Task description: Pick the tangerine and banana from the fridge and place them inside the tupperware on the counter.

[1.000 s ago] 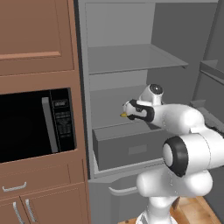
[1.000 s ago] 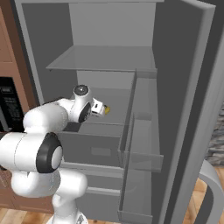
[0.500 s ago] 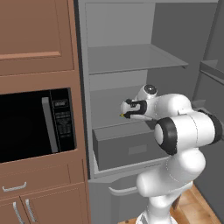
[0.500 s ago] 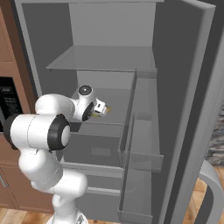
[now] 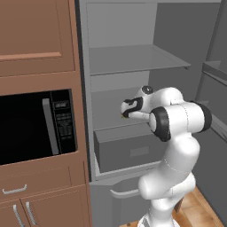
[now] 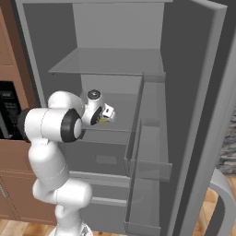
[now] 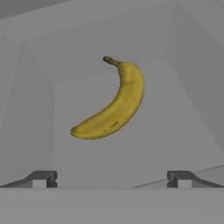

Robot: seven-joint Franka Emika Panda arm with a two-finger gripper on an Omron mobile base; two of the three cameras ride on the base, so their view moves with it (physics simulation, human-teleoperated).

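Hand view puts the banana [image 7: 113, 103] at centre frame, lying on a flat grey shelf [image 7: 131, 166] inside the fridge [image 5: 146, 66]; our gripper [image 7: 111, 179] has its jaws spread wide, holding nothing, short of the fruit. Left of the fridge in the left base view we see a black microwave [image 5: 37, 126] set in brown wood cabinets [image 5: 35, 35], and wood floor [image 5: 199, 213] at lower right.

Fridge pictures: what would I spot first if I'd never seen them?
The yellow banana, lying alone on a grey fridge shelf, right ahead of the open gripper in the hand view. Next the big white arm reaching into the open fridge, with a black microwave to its left.
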